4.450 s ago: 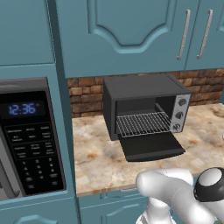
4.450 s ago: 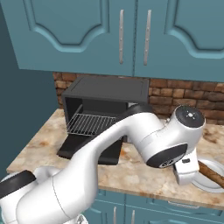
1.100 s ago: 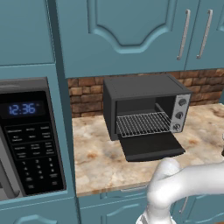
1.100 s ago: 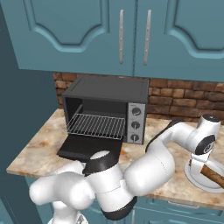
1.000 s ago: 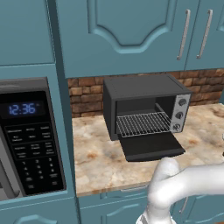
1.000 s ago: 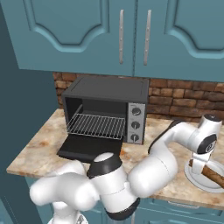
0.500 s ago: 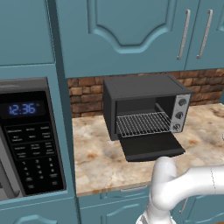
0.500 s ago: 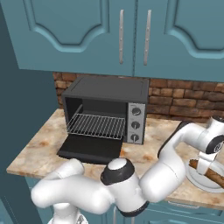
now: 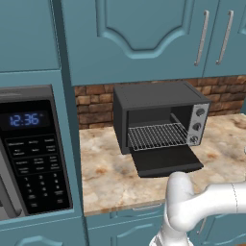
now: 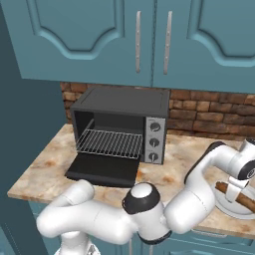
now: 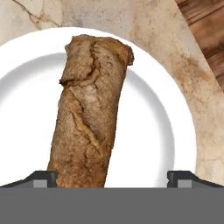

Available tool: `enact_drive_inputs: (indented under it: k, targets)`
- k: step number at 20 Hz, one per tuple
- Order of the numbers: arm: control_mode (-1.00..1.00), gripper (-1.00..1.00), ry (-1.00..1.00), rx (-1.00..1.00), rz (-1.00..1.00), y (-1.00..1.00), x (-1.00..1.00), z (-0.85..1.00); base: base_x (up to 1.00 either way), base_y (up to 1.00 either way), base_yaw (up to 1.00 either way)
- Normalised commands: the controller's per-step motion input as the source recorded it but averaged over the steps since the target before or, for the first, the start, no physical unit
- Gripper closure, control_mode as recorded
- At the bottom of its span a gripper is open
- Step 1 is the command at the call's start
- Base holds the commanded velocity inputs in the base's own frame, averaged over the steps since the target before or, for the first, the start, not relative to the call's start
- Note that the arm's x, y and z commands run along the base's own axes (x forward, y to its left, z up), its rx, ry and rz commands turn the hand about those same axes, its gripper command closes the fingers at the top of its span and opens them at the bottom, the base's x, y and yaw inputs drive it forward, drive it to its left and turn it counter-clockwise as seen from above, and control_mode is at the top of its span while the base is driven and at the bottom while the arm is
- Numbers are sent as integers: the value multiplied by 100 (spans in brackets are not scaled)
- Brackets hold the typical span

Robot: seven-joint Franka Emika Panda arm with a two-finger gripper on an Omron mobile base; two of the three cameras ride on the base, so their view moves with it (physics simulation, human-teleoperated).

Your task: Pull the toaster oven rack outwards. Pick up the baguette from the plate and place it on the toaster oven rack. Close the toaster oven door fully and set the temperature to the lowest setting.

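toaster oven [image 9: 158, 122] at 9 o'clock of the counter, toaster oven door [image 9: 166, 161] down, toaster oven rack [image 9: 156, 136] inside; at 3 o'clock the baguette [image 11: 89, 113] lies on white plate [image 11: 153, 127], gripper [image 11: 114, 178] spread wide astride it, not holding

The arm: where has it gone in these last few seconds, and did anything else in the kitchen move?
The arm swung away from the toaster oven to the right and reached down over the plate. Its pincer now hangs open over the baguette, one fingertip on each side, nothing gripped yet. The toaster oven door stayed folded down, the toaster oven rack stayed in place, and the baguette stayed on its plate.
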Motion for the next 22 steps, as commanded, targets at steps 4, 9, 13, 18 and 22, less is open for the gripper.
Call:
enact_drive_inputs:
  k: [4,9,13,18,22]
  targets:
    - [-100,-100,0,0,-6,-14,6,-39,0,0,0]
    - [-100,-100,-1,0,-4,-14,6,-42,0,0,0]
    - [-100,-100,-1,0,-4,-3,1,-52,0,0,0]
    - [-100,-100,0,0,-3,0,0,-55,0,0,0]
    - [-100,100,-1,0,-2,0,0,-41,0,0,0]
